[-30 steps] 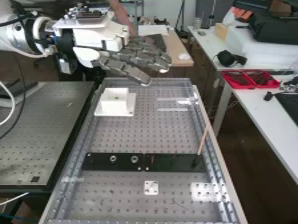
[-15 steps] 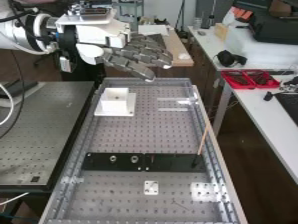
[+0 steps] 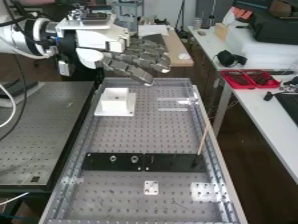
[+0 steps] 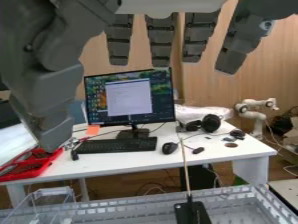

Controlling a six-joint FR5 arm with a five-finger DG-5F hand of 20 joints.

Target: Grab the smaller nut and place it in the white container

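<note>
The hand (image 3: pixel 138 59) is at the upper left of the high view, above the bench's far end and away from the bar, its fingers extended and holding nothing. In the wrist view the hand (image 4: pixel 161 41) also has its fingers hanging open. Below it in the high view, the white container (image 3: pixel 116 104) stands upright on a white base plate at the bench's far left. Low on the flat black bar (image 3: pixel 171 162) are the larger nut (image 3: pixel 113 159) and, to its right, the bearing (image 3: pixel 134 159).
A thin stick (image 3: pixel 203 142) rises from the bar's right end. Nearer the front lies a small white plate (image 3: pixel 151 188). Red trays (image 3: pixel 251 79) and headphones (image 3: pixel 231 59) rest on the side table. A monitor (image 4: pixel 130 96) stands beyond the bench.
The hand has shifted only slightly over the far end, rising a little and then sinking back. The container and the parts on the bar have stayed in place.
</note>
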